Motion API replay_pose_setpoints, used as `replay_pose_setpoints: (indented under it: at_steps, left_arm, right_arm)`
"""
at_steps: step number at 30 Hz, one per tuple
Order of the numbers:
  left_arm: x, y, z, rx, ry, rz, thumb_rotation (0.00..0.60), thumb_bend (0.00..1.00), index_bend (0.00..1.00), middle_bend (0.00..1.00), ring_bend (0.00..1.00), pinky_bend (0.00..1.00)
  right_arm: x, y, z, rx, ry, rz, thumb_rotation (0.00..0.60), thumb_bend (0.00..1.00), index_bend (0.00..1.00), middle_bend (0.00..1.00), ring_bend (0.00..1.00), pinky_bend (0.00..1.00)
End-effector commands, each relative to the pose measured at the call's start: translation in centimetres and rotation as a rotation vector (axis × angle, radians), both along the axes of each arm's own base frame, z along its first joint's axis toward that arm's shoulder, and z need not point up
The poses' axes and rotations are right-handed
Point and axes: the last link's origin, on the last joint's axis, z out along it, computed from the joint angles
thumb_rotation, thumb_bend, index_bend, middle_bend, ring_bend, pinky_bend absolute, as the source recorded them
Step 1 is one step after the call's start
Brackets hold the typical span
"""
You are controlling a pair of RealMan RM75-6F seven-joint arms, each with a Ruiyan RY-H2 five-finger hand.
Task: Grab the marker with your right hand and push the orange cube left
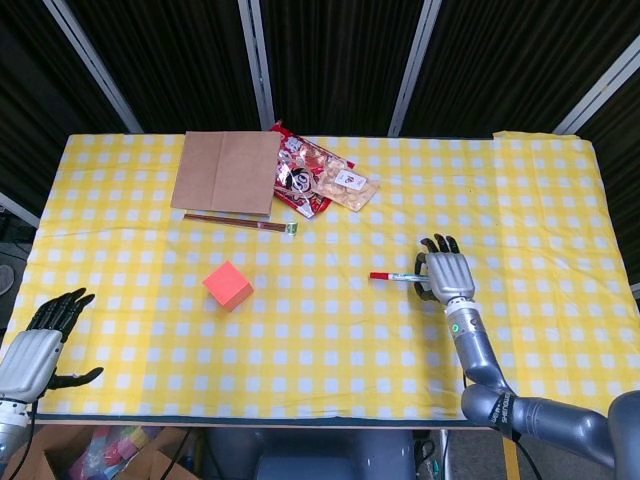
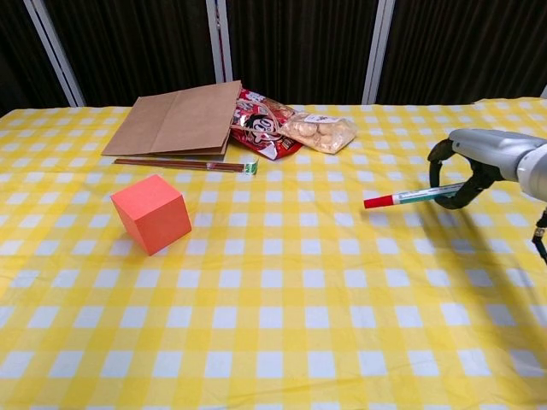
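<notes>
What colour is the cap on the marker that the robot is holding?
Red. The marker, held in the right hand, has a red cap on its tip; the chest view shows it best.

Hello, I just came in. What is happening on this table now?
The robot's right hand holds a marker with its red cap pointing left, out over the right part of the yellow checked table. The orange cube sits well to the left, apart from the marker. The left hand hangs off the near left corner, holding nothing.
</notes>
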Motion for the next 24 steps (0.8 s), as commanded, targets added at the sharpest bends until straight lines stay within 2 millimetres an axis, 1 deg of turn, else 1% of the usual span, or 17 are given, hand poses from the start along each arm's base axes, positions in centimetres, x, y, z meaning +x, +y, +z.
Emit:
replay_pose_setpoints:
  at_steps: [1,4,5,6,9,12,17,21,22,24]
  left_arm:
    - [0.0,0.0,0.0,0.001,0.001,-0.003,0.600,0.00,0.00,0.00,0.00,0.00]
    - [0.0,0.0,0.0,0.004,0.003,-0.004,0.600,0.00,0.00,0.00,0.00,0.00]
    - [0.0,0.0,0.0,0.005,0.003,-0.004,0.600,0.00,0.00,0.00,0.00,0.00]
    - [0.0,0.0,0.0,0.007,0.004,-0.004,0.600,0.00,0.00,0.00,0.00,0.00]
    - [-0.1,0.0,0.0,0.010,0.006,-0.004,0.600,0.00,0.00,0.00,0.00,0.00]
    - [-0.1,-0.1,0.0,0.010,0.009,-0.002,0.600,0.00,0.00,0.00,0.00,0.00]
    - [-0.2,-0.2,0.2,0.013,0.007,-0.004,0.600,0.00,0.00,0.00,0.00,0.00]
    - [-0.2,-0.2,0.4,0.023,0.006,-0.010,0.600,0.00,0.00,0.00,0.00,0.00]
    - [-0.2,-0.3,0.5,0.027,0.009,-0.013,0.600,0.00,0.00,0.00,0.00,0.00]
    - [-0.3,-0.3,0.5,0.031,0.013,-0.016,0.600,0.00,0.00,0.00,0.00,0.00]
  right_arm:
    - [-1.1,0.1,0.5,-0.010,0.025,-0.007,0.600,0.50,0.59,0.17,0.00,0.00]
    - [-1.9,0.3,1.0,-0.017,0.045,-0.018,0.600,0.50,0.43,0.17,0.00,0.00]
    - [-2.0,0.3,1.1,-0.018,0.049,-0.019,0.600,0.50,0.37,0.17,0.00,0.00]
    - [-2.2,0.4,1.2,-0.019,0.059,-0.019,0.600,0.50,0.33,0.15,0.00,0.00]
    - [-2.3,0.8,1.7,-0.025,0.071,-0.023,0.600,0.50,0.27,0.12,0.00,0.00]
    - [-2.8,1.5,2.5,-0.035,0.077,-0.038,0.600,0.51,0.18,0.09,0.00,0.00]
    - [-3.8,3.0,4.1,-0.056,0.064,-0.076,0.600,0.51,0.15,0.07,0.00,0.00]
    - [-4.6,6.5,7.0,-0.086,0.007,-0.073,0.600,0.51,0.11,0.06,0.00,0.00]
    - [-4.9,7.8,8.1,-0.101,0.000,-0.060,0.600,0.51,0.10,0.06,0.00,0.00]
    - [-5.6,9.6,9.6,-0.132,0.003,-0.034,0.600,0.50,0.04,0.04,0.00,0.00]
